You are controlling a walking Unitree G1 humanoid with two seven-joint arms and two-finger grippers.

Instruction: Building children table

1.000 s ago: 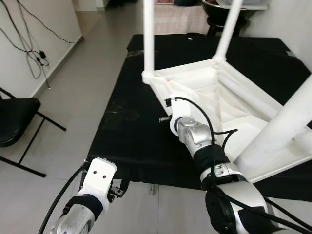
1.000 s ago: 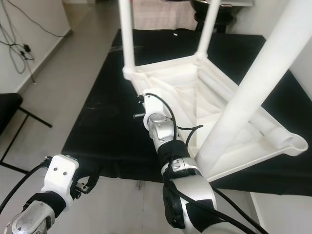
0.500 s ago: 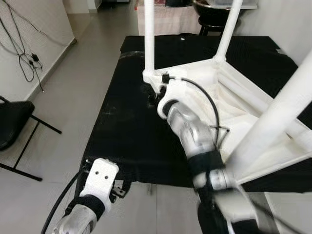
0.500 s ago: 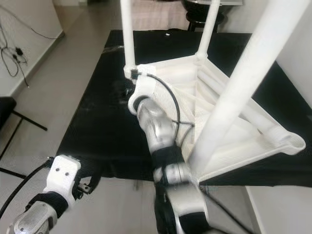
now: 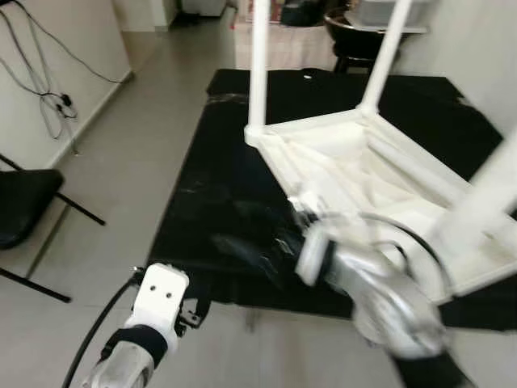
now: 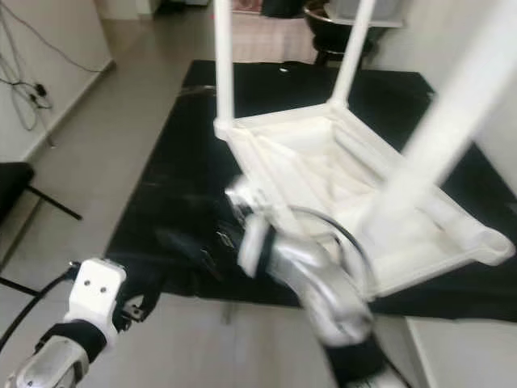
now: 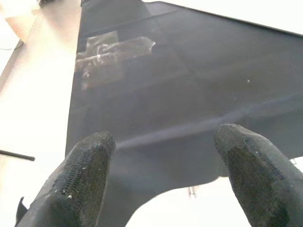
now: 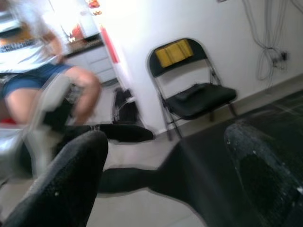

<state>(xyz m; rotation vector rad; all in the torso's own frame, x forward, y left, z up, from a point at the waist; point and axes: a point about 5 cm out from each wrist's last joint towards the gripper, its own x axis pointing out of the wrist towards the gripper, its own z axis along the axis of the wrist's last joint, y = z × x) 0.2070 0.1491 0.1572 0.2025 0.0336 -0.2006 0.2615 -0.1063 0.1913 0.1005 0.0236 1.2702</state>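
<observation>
White children table (image 5: 363, 174) lying upside down on black mat (image 5: 218, 218), three legs fitted; both grippers, left gripper (image 7: 165, 179) and right gripper (image 8: 165, 179), hanging spread and empty; flipping upright probably remaining.

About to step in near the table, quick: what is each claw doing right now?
Left claw: open, holding nothing, over the black mat's near edge.
Right claw: open, holding nothing, arm blurred beside the upturned white table.
</observation>
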